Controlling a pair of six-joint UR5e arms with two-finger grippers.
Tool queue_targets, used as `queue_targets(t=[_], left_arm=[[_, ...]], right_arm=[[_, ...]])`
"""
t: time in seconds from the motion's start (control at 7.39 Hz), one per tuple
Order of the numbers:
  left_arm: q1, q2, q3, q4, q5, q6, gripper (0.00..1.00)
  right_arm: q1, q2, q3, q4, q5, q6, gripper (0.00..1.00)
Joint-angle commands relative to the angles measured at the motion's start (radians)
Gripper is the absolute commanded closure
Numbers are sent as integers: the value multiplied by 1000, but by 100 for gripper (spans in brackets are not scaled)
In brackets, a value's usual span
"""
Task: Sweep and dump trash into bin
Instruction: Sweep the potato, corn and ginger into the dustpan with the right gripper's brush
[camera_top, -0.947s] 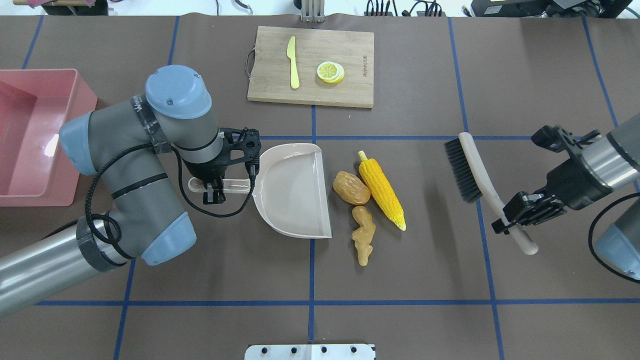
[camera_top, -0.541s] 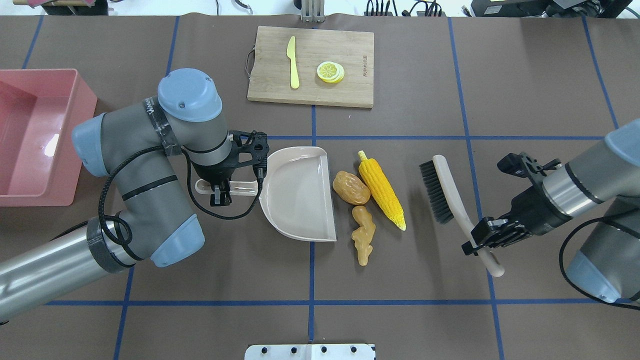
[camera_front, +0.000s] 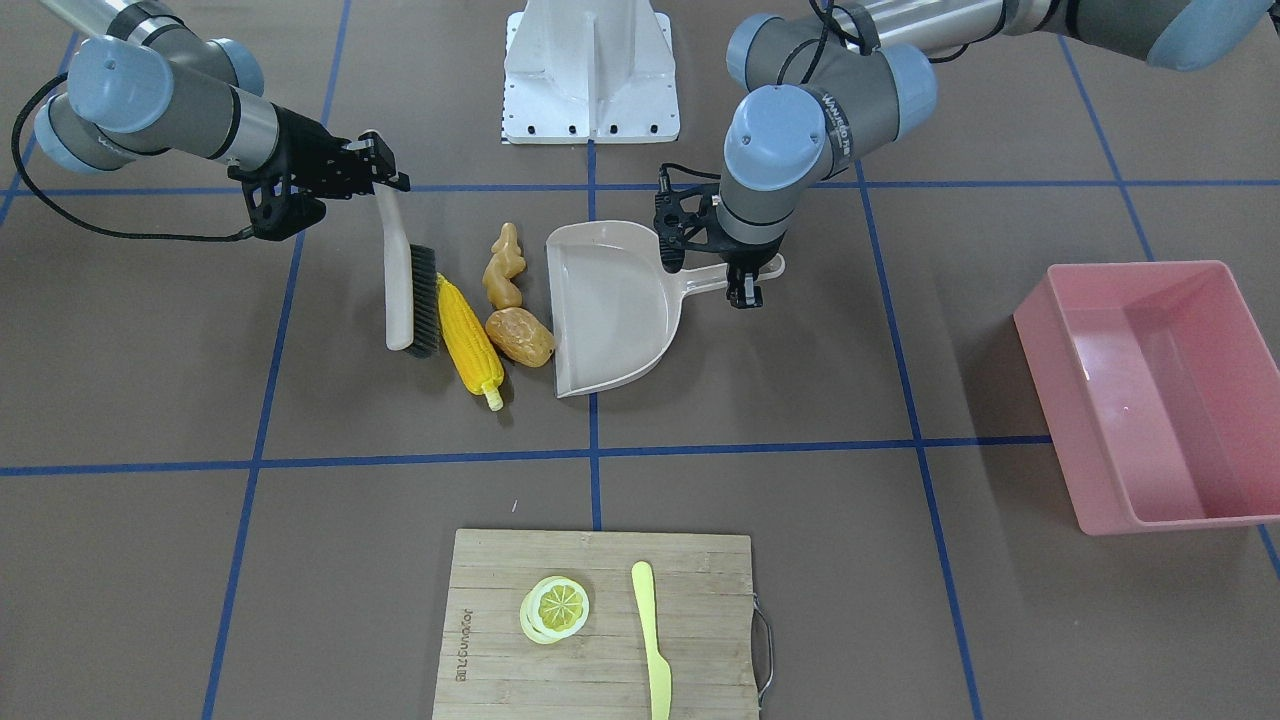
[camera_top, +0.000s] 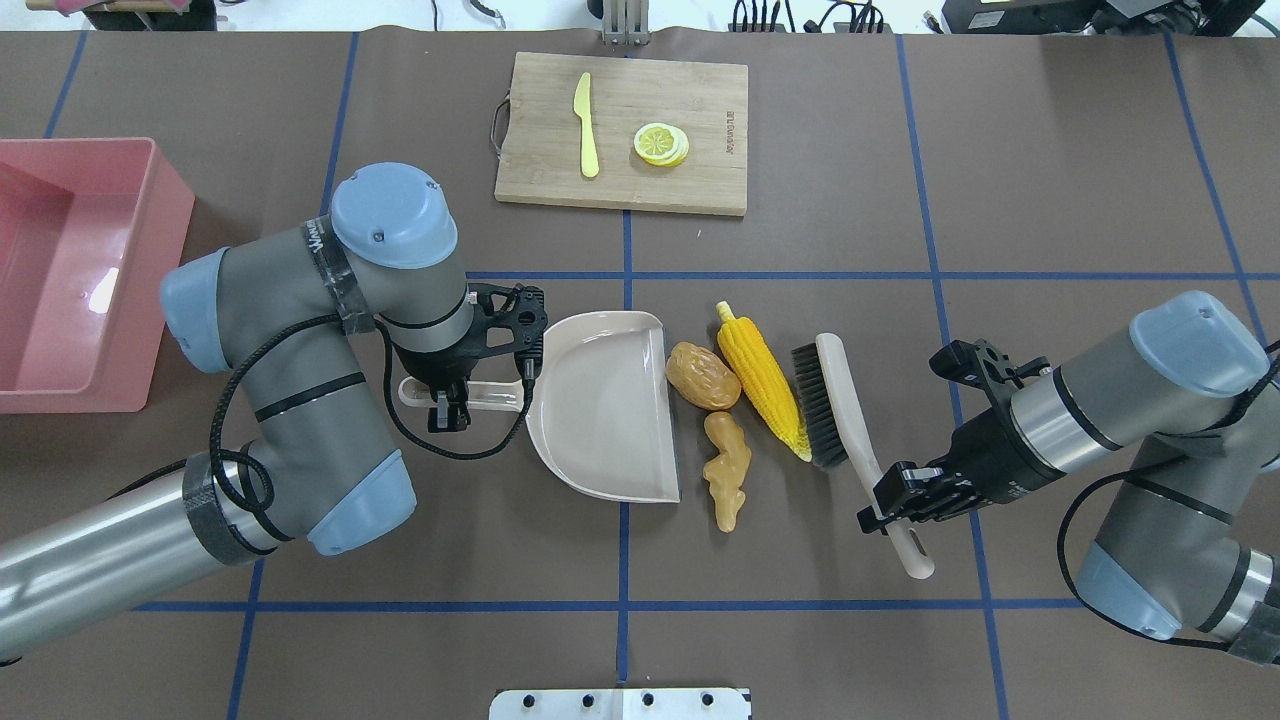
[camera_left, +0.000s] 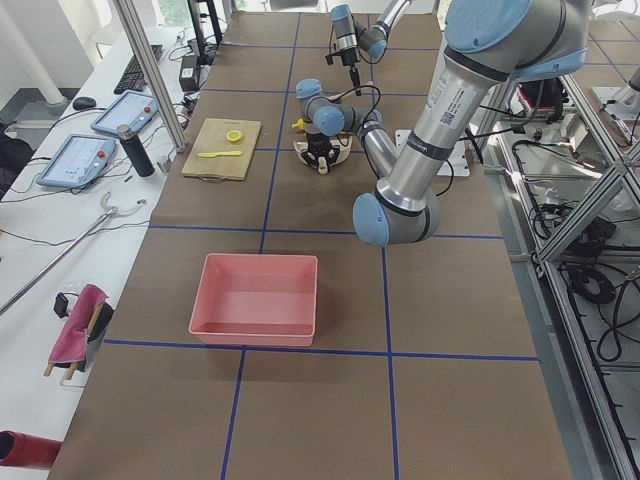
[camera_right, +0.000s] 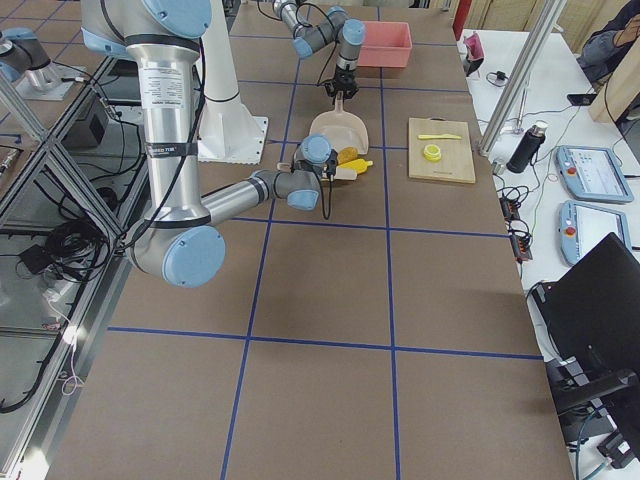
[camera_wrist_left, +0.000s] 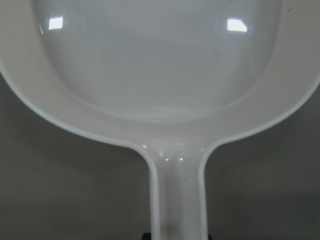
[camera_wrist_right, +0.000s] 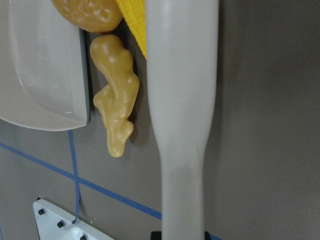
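Overhead, brush (camera_top: 838, 400) bristles against corn cob (camera_top: 762, 385), bristles hidden from right wrist.

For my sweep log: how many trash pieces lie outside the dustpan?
3: corn cob against the brush, potato at the dustpan lip, ginger root beside the potato, nearer the robot. None appears hidden.

The ginger root (camera_wrist_right: 116, 90) lies between the pale brush handle (camera_wrist_right: 182, 100) and the dustpan lip (camera_wrist_right: 84, 75), potato (camera_wrist_right: 90, 12) above

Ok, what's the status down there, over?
Left gripper shut on dustpan handle, right gripper shut on brush handle. Bristles against corn; potato and ginger beside dustpan's lip, none inside yet. Nothing blocking.
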Motion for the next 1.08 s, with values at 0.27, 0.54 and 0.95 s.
queue_targets(t=[0.27,0.54,0.95], left_arm=[[1,-2,-3,4,0,1,100],[1,-4,-2,5,0,1,100],[1,-5,-2,8,-2,2,100]], right_arm=[[-24,106,-88,-1,-17,8,100],[-35,134,-113,-1,-18,8,100],[-77,204,-154,-10,-58,33,100]])
